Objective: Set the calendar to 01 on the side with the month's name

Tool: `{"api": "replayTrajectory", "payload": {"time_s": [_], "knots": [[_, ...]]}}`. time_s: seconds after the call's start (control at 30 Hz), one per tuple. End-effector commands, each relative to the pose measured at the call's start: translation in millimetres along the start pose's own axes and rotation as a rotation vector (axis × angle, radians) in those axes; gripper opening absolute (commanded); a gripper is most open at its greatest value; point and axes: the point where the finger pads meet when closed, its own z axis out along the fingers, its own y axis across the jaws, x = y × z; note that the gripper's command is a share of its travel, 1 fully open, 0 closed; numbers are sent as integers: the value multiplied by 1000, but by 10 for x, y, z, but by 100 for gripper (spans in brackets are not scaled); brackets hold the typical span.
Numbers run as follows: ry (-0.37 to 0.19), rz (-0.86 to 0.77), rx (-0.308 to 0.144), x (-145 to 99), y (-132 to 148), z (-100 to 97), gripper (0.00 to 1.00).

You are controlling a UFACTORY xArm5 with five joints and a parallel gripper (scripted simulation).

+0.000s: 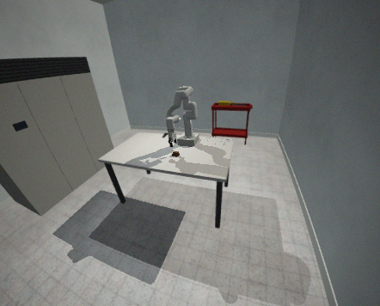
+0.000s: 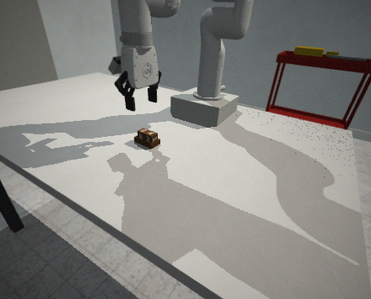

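The small brown calendar tray (image 2: 147, 139) sits flat on the white table, with two brown cubes side by side in it; it also shows as a small dark spot in the top view (image 1: 175, 153). White marks show on the cubes' faces, but the digits are too small to read. My gripper (image 2: 138, 96) hangs open and empty above the table, up and to the left of the tray, apart from it. It also shows in the top view (image 1: 171, 140).
The arm's grey base block (image 2: 205, 107) stands on the table behind the tray. A red cart (image 2: 322, 86) with a yellow item stands beyond the table's far edge. Grey cabinets (image 1: 38, 133) line the left wall.
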Motion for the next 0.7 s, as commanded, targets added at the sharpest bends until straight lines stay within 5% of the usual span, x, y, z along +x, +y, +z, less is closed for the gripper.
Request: {"api": "replayTrajectory", "payload": {"time_s": [0.0,0.67], "knots": [[0,0,4,-2,-15,-32,100],[0,0,4,-18,-13,-639,100]]}}
